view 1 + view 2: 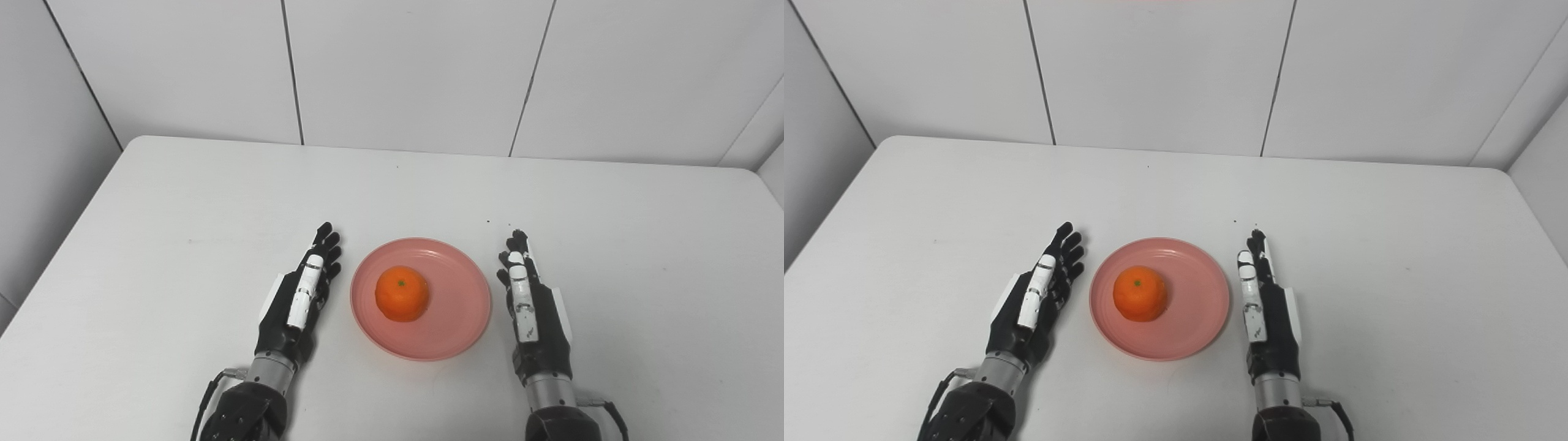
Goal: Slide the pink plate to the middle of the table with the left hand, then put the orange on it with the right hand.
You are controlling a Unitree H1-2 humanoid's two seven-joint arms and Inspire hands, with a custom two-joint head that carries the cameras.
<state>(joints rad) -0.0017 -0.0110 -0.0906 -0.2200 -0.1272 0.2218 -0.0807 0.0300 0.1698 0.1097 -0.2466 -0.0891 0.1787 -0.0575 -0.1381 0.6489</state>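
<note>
White bench (184,202), rounded far corners, white panelled wall (404,67) behind it with dark seams. Pink plate (456,334) sits flat on the bench, about midway between the left and right edges and closer to the near edge than the far one. Orange (401,294) is on the plate, resting a bit left of the plate's centre, green stem dot facing up. It sits clear of the rim.

Left hand (297,303) lies just beside the plate's left rim, not touching it as far as can be told. Its fingers (324,245) are released, stretched out straight and pointing toward the far edge, tilted slightly toward the plate. Nothing held. Black hand with a white strip along the top; silver wrist cuff and a dark cable near the near edge.

Right hand (533,306) lies just beside the plate's right rim, small gap visible between them. Its fingers (517,245) are also released, extended and close together, pointing to the far edge. Nothing held. Same black and white build, silver wrist, cable loop by the near edge.

Both hands flank the plate roughly level with each other, palms turned inward toward it. Whether they rest on the bench or hang just above it cannot be told. A few tiny dark specks on the bench just past the right fingertips and one more toward the far edge.
</note>
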